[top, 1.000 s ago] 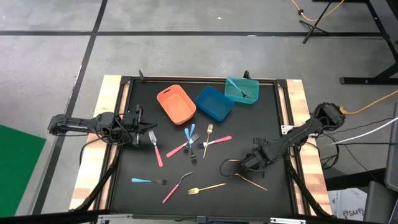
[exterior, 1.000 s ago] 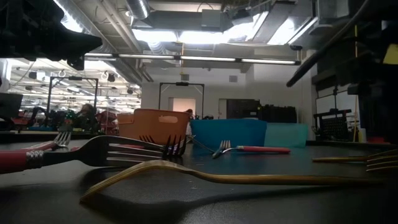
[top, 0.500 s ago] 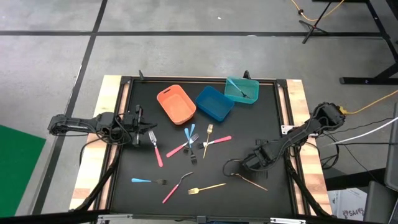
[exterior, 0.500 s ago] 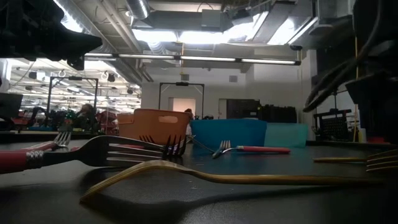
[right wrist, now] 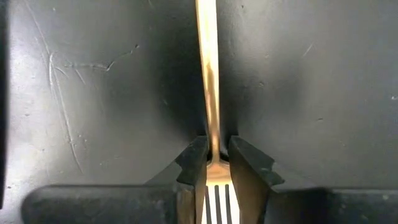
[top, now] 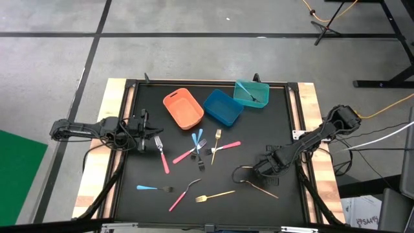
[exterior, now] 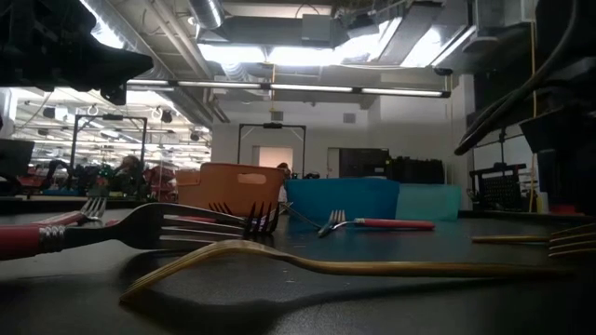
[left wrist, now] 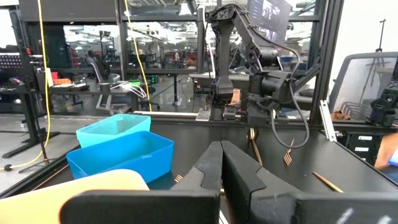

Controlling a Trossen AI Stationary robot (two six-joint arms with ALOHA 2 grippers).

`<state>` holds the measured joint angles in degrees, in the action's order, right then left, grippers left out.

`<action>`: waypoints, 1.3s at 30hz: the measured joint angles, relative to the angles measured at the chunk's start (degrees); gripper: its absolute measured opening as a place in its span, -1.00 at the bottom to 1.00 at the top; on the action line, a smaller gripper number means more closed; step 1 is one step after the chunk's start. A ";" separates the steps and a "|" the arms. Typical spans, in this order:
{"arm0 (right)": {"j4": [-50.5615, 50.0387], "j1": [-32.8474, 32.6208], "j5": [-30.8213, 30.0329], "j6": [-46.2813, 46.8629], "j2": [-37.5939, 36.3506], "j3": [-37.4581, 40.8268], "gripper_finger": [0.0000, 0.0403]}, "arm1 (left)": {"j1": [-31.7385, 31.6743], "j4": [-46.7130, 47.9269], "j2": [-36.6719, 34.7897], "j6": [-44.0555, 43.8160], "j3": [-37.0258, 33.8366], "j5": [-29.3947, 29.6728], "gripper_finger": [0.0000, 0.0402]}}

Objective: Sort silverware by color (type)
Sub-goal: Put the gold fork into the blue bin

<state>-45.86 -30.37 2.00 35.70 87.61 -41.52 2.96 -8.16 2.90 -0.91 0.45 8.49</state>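
At about 4 o'clock on the black table, the right gripper is part open around a gold fork at its neck. The left gripper, fingers pressed together and empty, waits at 9 o'clock. Other silverware is scattered mid-table; the orange bin, blue bin and teal bin stand toward 12.

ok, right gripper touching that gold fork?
Not yet. The right wrist view shows the right gripper with its fingers either side of the gold fork at its neck, not yet closed on it.
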 joint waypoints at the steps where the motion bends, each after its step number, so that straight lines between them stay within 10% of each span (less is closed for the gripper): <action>1: -0.05 0.00 -0.08 0.00 0.00 0.00 -0.64 | -0.02 0.00 0.00 0.00 -0.02 -0.02 -1.00; 14: -0.56 0.00 0.17 0.00 0.09 0.07 -0.97 | 0.00 0.00 0.00 0.02 0.00 0.00 -1.00; 39: -1.53 4.67 -7.86 -0.54 0.13 -13.35 -0.98 | 0.00 0.02 0.09 0.02 0.00 0.00 -1.00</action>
<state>-47.38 -25.70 -5.86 35.16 87.74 -54.87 2.96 -8.14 2.98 -0.89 0.44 8.49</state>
